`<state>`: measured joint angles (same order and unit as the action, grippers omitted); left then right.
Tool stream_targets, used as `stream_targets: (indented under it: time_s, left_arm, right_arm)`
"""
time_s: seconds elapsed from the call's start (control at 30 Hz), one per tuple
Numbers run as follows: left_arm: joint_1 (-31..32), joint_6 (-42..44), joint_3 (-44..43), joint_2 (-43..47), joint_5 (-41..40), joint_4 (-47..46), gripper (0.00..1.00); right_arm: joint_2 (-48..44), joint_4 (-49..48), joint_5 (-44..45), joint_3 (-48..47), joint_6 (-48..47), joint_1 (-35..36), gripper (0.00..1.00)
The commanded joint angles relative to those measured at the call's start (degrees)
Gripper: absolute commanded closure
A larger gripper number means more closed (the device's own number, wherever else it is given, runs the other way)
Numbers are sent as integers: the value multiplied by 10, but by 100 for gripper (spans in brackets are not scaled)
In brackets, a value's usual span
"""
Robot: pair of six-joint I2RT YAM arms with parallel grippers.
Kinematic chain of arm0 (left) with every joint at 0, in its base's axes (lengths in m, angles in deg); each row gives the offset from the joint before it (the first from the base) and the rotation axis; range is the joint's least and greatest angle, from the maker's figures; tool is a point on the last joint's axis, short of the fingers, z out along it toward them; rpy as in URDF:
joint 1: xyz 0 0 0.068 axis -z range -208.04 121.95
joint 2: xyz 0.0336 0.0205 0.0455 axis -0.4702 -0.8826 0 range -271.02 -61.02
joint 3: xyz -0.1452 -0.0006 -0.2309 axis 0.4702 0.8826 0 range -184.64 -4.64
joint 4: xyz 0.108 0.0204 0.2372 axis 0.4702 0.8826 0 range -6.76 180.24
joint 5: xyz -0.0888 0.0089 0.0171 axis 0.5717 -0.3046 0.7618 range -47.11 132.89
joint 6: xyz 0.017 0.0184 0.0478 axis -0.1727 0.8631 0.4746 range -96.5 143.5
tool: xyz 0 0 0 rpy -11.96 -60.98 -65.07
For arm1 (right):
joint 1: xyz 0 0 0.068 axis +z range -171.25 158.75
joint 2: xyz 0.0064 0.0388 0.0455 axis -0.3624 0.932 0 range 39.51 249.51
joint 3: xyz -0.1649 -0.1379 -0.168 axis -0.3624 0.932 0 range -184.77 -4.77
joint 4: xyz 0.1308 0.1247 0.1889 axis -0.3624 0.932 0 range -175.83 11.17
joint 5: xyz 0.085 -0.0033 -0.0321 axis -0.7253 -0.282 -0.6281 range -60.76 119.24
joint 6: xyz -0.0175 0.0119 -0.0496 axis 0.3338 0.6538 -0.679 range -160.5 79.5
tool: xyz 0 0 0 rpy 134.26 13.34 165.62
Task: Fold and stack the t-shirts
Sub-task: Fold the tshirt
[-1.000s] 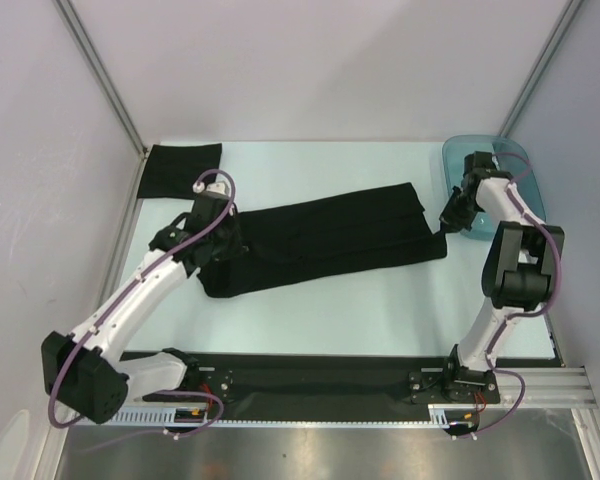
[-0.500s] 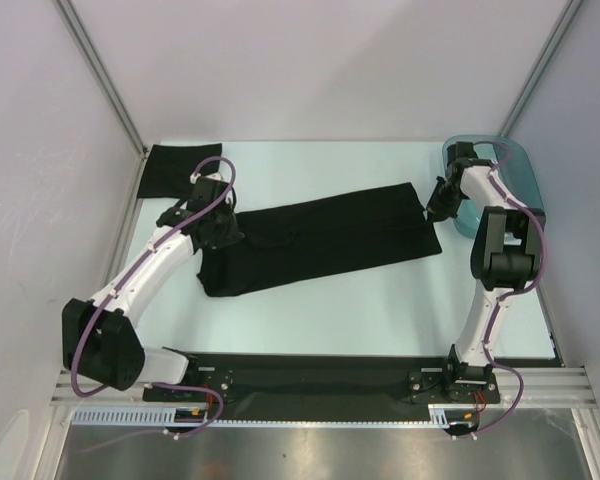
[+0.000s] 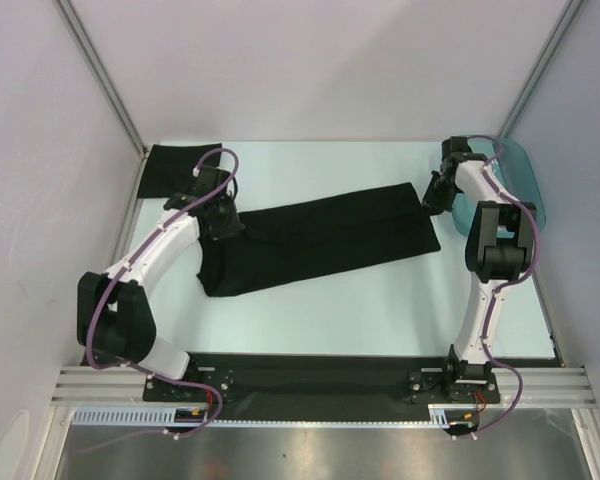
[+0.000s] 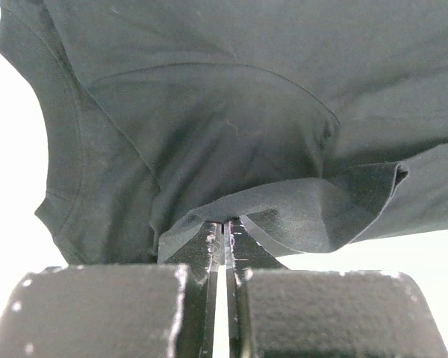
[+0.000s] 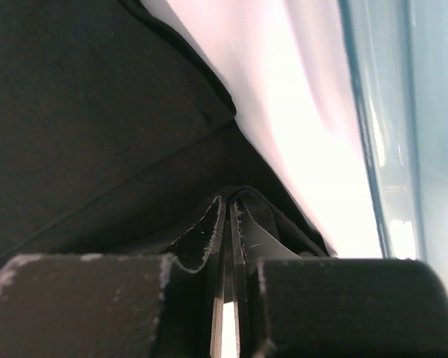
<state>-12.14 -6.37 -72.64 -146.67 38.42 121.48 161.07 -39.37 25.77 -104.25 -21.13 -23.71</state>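
A long black t-shirt [image 3: 320, 235], folded lengthwise, lies slanted across the middle of the table. My left gripper [image 3: 223, 222] is at its left end, shut on a raised fold of the cloth [image 4: 224, 127]; the tips [image 4: 224, 224] pinch that edge. My right gripper [image 3: 432, 200] is at the shirt's right end, beside the tray. Its fingers [image 5: 228, 201] stand almost together with a fold of the black cloth [image 5: 97, 112] caught between them. A second black t-shirt [image 3: 175, 168] lies folded flat in the back left corner.
A translucent teal tray [image 3: 515, 170] sits at the back right, just behind the right arm; its rim [image 5: 403, 149] shows in the right wrist view. Grey walls and metal posts close in the table at the sides and back.
Both arms have reached farther back, drawing the shirt's two ends away from the near edge. The right gripper has moved back and left beside the tray.
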Motion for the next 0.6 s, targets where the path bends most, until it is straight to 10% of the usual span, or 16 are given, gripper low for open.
stream_targets:
  time_s: [0.0, 0.57]
  left_arm:
    - [-16, 16, -34, -11, 2, -8, 100]
    - [-33, 20, -66, -79, 3, -12, 100]
  right_arm:
    - [18, 0, 6, -33, -10, 3, 93]
    - [73, 6, 6, -90, -14, 3, 81]
